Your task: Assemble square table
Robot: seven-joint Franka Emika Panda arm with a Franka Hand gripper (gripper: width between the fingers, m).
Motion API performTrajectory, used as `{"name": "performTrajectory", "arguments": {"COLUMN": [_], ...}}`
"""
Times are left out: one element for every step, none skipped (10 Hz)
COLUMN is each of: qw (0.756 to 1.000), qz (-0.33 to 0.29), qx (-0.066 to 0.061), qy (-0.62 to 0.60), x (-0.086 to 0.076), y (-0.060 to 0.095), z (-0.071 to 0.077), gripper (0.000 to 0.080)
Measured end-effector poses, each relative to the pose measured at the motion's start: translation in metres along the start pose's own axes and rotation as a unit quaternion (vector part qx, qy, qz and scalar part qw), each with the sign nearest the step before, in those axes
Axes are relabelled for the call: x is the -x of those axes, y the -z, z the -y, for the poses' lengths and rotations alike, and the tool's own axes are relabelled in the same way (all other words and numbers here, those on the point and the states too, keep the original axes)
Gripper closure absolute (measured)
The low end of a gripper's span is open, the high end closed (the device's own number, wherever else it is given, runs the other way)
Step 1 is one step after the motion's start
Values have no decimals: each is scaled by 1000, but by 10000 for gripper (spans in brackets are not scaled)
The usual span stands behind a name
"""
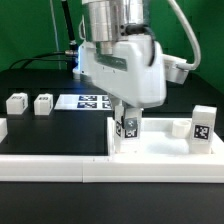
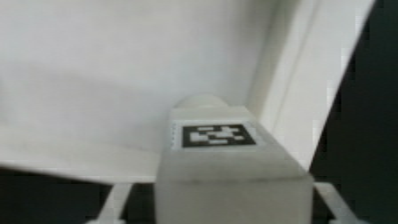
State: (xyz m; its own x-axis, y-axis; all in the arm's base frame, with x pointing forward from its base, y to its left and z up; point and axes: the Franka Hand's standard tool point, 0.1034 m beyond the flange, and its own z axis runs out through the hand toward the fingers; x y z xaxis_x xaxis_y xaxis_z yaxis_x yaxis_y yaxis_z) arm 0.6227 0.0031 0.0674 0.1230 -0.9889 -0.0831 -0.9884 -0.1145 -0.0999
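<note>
The hand (image 1: 127,124) grips a tagged leg (image 2: 217,136) between its 2 fingers, held upright at the end of the white tabletop (image 1: 160,148) on the exterior view's left. Whether the leg touches the tabletop cannot be told. A 2nd leg (image 1: 203,122) stands at the tabletop's far right. 2 more legs (image 1: 17,102) (image 1: 43,102) sit on the black worktop (image 1: 55,132), left of the marker board (image 1: 93,100). A rail (image 1: 50,170) runs along the front.

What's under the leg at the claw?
The white tabletop spreads below the leg that the claw grips. The leg's base, and whether it touches, is covered.
</note>
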Motion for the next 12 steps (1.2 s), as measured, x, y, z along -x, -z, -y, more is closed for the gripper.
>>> {"name": "performTrajectory", "arguments": {"qw": [998, 991, 984, 980, 979, 985, 991, 998, 1000, 998, 995, 992], "qz": [7, 18, 25, 25, 25, 25, 24, 20, 18, 19, 18, 18], "qx": [-3, -7, -9, -9, -9, -9, -10, -11, -9, -9, -10, -10], "qy": [-65, -130, -174, -196, -201, -172, -129, -62, 20, 59, 100, 128], "x": [1, 3, 3, 2, 3, 3, 4, 5, 6, 8, 7, 7], "y": [0, 0, 0, 0, 0, 0, -1, -3, -4, -4, -4, -4], "z": [0, 1, 1, 2, 1, 1, 1, -1, -1, -1, -2, -2], "gripper": [509, 509, 509, 509, 431, 431, 250, 171, 171, 155, 155, 151]}}
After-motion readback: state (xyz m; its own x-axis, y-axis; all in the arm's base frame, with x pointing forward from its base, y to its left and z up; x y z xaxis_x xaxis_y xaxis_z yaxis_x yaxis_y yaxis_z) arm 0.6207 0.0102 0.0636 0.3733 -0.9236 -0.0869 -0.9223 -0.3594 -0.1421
